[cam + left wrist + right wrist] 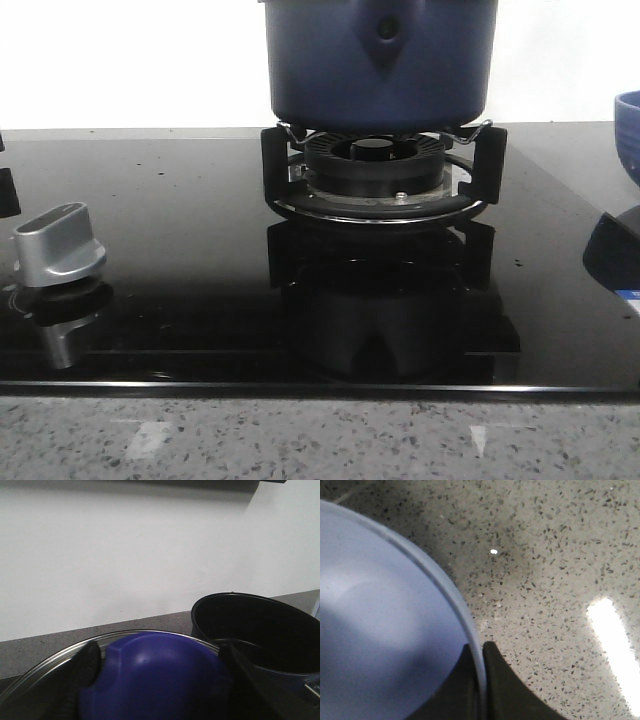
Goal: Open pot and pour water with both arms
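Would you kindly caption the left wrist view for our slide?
Left gripper clasping the blue lid knob, the open pot beside it.

The large dark-blue matte pot [380, 62] on the black burner grate [383, 172] blocks the glass hob's middle; a silver control knob [58, 246] stands left, with bare hob between them.

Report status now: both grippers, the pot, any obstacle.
Left gripper shut on blue lid knob, lid off. Right gripper shut on bowl rim. Pot open on burner. No obstacle seen.
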Motion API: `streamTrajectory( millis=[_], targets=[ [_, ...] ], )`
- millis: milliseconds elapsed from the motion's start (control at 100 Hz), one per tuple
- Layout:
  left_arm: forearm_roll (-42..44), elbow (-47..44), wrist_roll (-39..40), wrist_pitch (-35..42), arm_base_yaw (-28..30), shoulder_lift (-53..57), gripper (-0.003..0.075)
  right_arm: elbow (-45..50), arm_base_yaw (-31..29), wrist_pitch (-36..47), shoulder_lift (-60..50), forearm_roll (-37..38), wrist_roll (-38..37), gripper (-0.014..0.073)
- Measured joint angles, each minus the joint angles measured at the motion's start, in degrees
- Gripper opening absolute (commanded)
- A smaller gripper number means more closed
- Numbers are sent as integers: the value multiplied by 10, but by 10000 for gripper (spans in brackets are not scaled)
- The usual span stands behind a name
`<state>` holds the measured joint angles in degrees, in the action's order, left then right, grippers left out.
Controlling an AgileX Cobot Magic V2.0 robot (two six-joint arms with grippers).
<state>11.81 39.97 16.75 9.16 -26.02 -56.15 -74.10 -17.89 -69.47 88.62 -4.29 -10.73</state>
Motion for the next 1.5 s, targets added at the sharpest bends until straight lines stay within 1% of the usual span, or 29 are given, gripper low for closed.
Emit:
streamTrajectory(
  millis=[50, 110, 150, 170, 220, 250, 290, 320, 450, 520, 590, 700, 820, 980, 1220, 1390, 1500],
  targets=[
    [0, 0, 0, 0, 0, 0, 314, 1, 0, 2, -1, 0, -1, 21],
    [0, 0, 0, 0, 0, 0, 314, 4, 0, 5, -4, 0, -2, 111],
    [0, 0, 0, 0, 0, 0, 314, 5, 0, 10, -5, 0, -5, 207],
    [0, 0, 0, 0, 0, 0, 314, 6, 0, 13, -8, 1, -6, 236],
    [0, 0, 0, 0, 0, 0, 314, 6, 0, 23, -14, 1, -17, 346],
    [0, 0, 0, 0, 0, 0, 314, 7, 0, 31, -19, 1, -21, 392],
    [0, 0, 0, 0, 0, 0, 314, 7, 0, 39, -28, 1, -26, 435],
    [0, 0, 0, 0, 0, 0, 314, 7, 0, 49, -35, 1, -29, 441],
    [0, 0, 0, 0, 0, 0, 314, 7, 0, 83, -74, -4, -41, 405],
    [0, 0, 0, 3, 0, 0, 314, 7, 4, 98, -102, -16, -43, 340],
    [1, 0, 0, 15, 0, 0, 314, 10, 16, 107, -136, -22, -40, 213],
    [2, 0, 0, 40, 0, 0, 314, 26, 44, 128, -199, -27, -15, -76],
    [8, 6, 0, 46, -3, 0, 314, 48, 69, 151, -281, -30, -1, -68],
    [24, 32, 0, 54, -40, -20, 314, 74, 99, 163, -361, -30, 5, -68],
    [28, 94, 0, 61, -95, -95, 314, 106, 155, 159, -444, -30, 13, -68],
    [28, 144, 0, 61, -118, -146, 314, 121, 188, 144, -497, -30, 14, -68],
    [28, 177, 0, 61, -127, -183, 314, 128, 196, 141, -526, -30, 14, -68]
  ],
)
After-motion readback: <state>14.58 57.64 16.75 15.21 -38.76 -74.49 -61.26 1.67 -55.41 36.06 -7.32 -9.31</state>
